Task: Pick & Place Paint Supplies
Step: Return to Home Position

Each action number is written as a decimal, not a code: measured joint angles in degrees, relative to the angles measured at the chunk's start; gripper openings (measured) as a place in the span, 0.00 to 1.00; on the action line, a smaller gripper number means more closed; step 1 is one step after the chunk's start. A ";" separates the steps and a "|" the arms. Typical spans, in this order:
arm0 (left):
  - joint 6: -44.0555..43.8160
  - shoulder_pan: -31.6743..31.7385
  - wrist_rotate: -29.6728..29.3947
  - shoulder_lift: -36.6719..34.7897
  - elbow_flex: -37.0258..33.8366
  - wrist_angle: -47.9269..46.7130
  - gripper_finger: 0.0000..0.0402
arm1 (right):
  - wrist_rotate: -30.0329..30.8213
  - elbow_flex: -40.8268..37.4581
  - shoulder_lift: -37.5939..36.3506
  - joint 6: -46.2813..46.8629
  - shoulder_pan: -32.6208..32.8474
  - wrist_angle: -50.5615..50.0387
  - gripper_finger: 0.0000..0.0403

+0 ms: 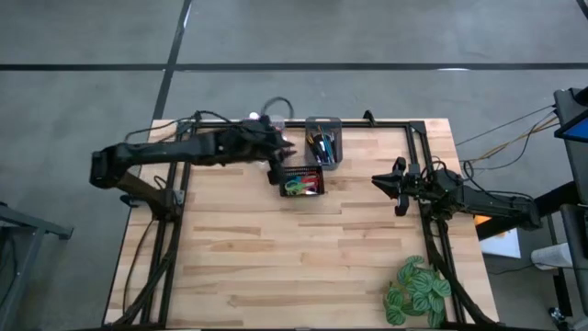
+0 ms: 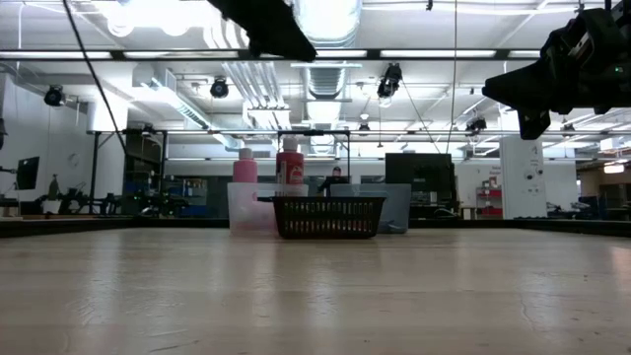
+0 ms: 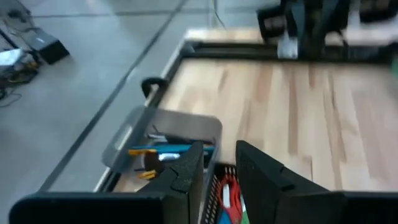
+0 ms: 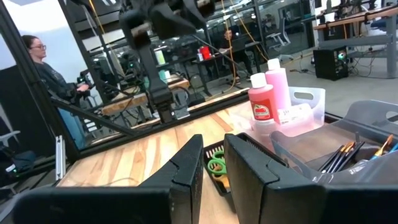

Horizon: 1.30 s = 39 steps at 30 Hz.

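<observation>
Nearest on the wooden surface, at its right, stands the green plant, which has no part in the job. Farther in on the right side the right gripper hangs above the boards, its two fingers set at a narrow gap with nothing between them, and it looks close to a rest pose. Beyond the middle sits the black bin with the scissors lying in it, green and red handles showing. The left gripper hovers over that bin's left end, narrowly parted and empty, with the arm stretched far across from the left. Just beyond the black bin is the clear bin holding the paintbrushes, and to the left of both bins a clear tub carries the pink bottles, two of which show. With the supplies apparently all binned, what remains is to bring the arms home. The left arm has no need to rise straight up first, since its fingers already clear the bin rims and the tall bottle caps, and can simply fold back leftward. A sideways sweep at this height would pass above the tub and the black bin, so no lifting before the swing seems needed
</observation>
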 joint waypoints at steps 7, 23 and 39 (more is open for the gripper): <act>-4.01 0.60 0.07 -9.88 -7.42 7.26 0.24 | 0.00 0.01 -0.04 0.00 0.01 0.00 0.16; -6.32 0.54 4.97 -42.27 -40.41 30.33 0.09 | 0.00 -0.01 0.00 0.00 0.00 0.00 0.16; -3.30 0.51 8.63 -70.89 -58.36 31.76 0.08 | -0.02 0.00 0.01 0.00 -0.02 0.00 0.16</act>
